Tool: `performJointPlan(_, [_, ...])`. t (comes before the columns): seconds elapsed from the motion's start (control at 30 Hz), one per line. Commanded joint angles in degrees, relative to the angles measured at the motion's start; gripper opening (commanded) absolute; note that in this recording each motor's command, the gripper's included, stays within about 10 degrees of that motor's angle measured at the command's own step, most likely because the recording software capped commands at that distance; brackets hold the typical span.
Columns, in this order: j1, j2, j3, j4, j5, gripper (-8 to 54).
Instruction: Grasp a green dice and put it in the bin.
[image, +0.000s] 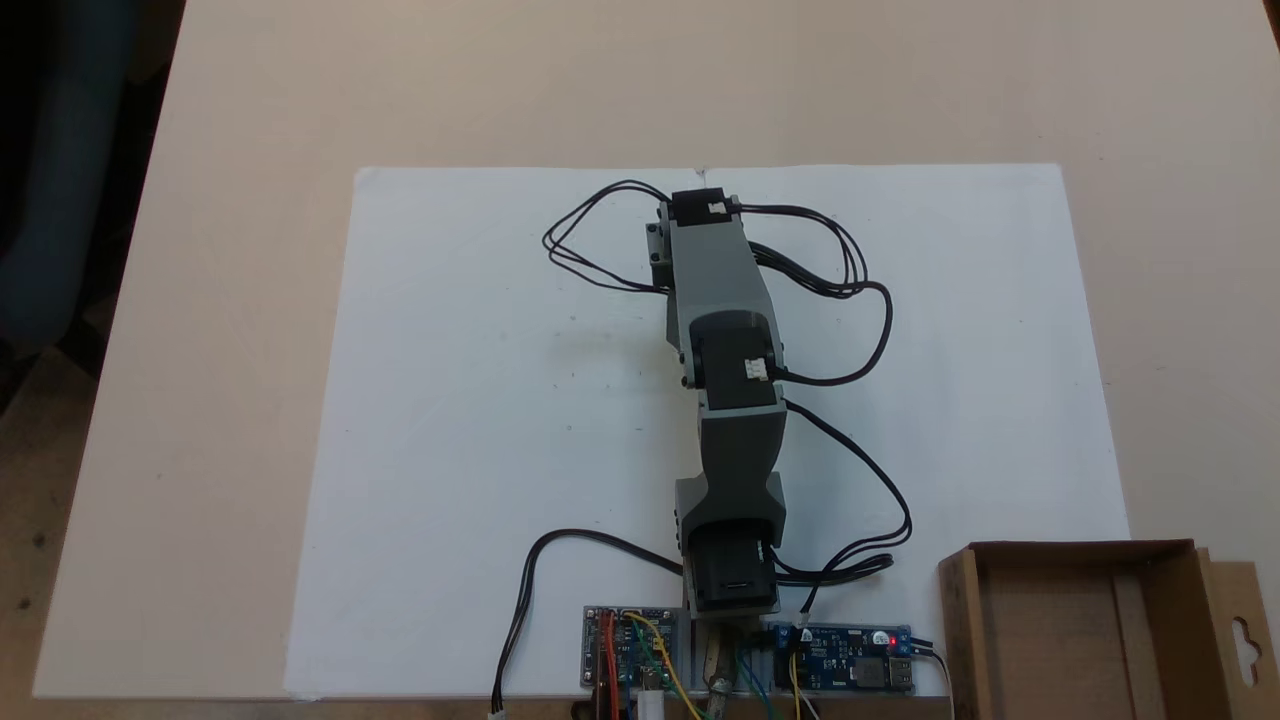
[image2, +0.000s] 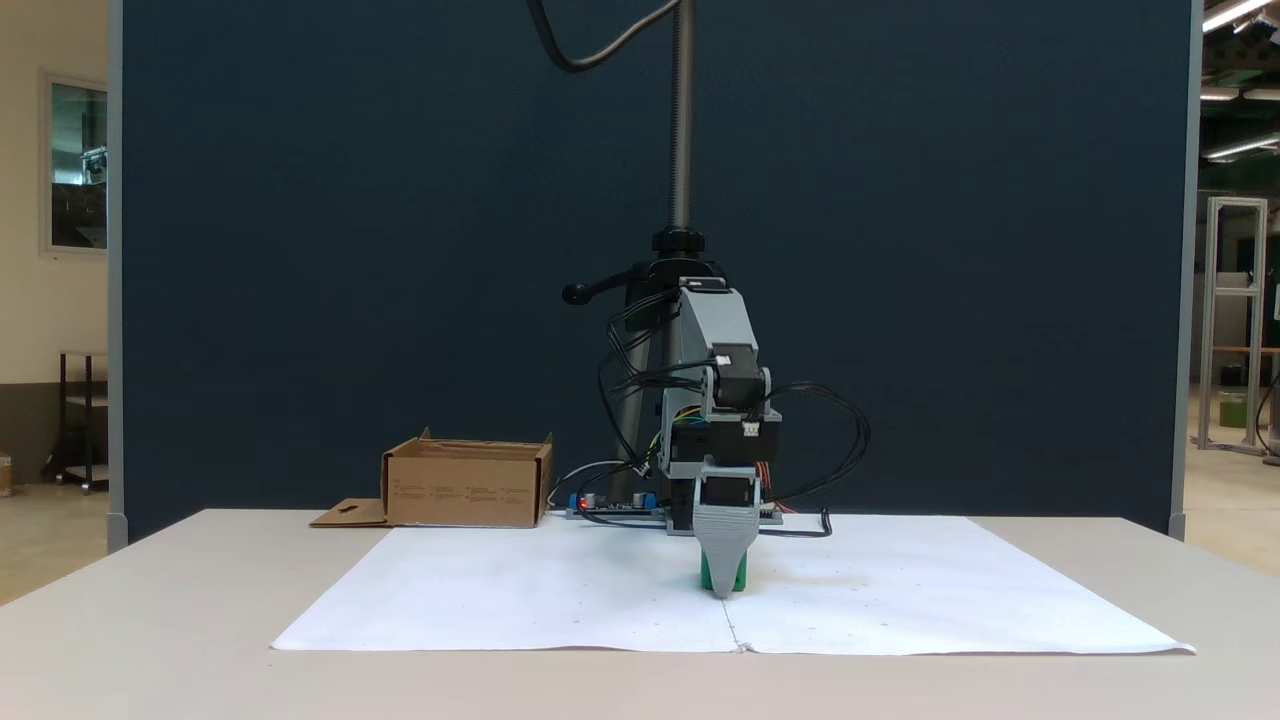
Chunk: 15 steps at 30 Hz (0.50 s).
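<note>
A green dice (image2: 741, 577) rests on the white paper in a fixed view, mostly covered by the grey finger (image2: 722, 545) in front of it. My gripper (image2: 724, 588) points down at a slant with its tip at the paper, right at the dice. Its jaws line up one behind the other, so their gap is hidden. In a fixed view from above, the arm (image: 720, 300) stretches away from its base and covers the gripper. The bin, a low brown cardboard box (image: 960, 620) (image2: 465, 495), stands beside the arm's base, its hang-hole flap (image: 1240, 620) folded outward.
A white paper sheet (image: 480, 450) covers the middle of the beige table (image: 220, 200). Circuit boards (image: 850, 655) and loose black cables (image: 870, 300) sit around the arm's base. A camera stand pole (image2: 682, 110) rises behind the arm before a dark partition.
</note>
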Motion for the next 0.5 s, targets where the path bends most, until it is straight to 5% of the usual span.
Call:
performJointPlan(0.0, [-0.18, 1.23, -2.64, -1.49, 2.99, 41.4])
performJointPlan(0.47, [0.97, 0.97, -2.64, -1.49, 2.99, 41.2])
